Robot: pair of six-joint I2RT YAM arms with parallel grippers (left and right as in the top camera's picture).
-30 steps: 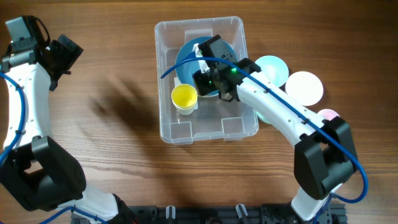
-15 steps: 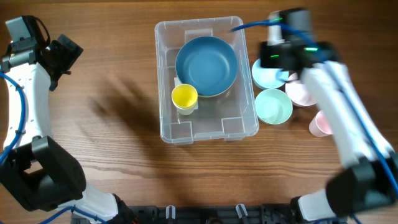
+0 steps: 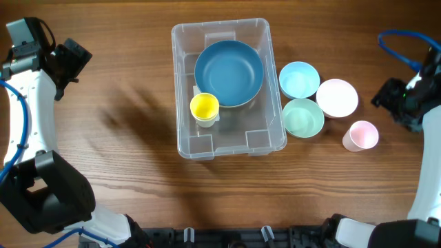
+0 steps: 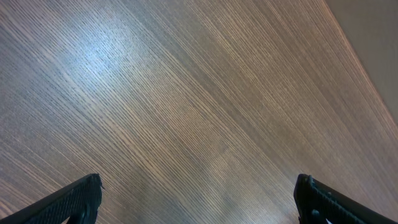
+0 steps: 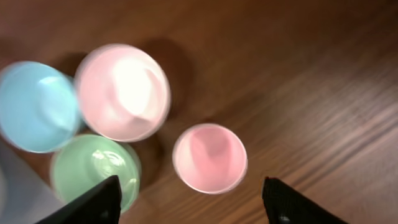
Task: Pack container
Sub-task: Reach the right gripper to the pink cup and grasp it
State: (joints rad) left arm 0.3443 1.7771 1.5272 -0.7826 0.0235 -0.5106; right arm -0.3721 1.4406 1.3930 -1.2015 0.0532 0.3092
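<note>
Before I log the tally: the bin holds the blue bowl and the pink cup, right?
Not quite. The bin holds the blue bowl and the yellow cup; the pink cup stands on the table outside it. The overhead view shows it.

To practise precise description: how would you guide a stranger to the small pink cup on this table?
Find the clear plastic container in the middle of the wooden table. On its right in the overhead view sit a light blue bowl, a green bowl and a pale pink bowl. The pink cup stands just beyond them, narrower than any bowl and touching none.
</note>
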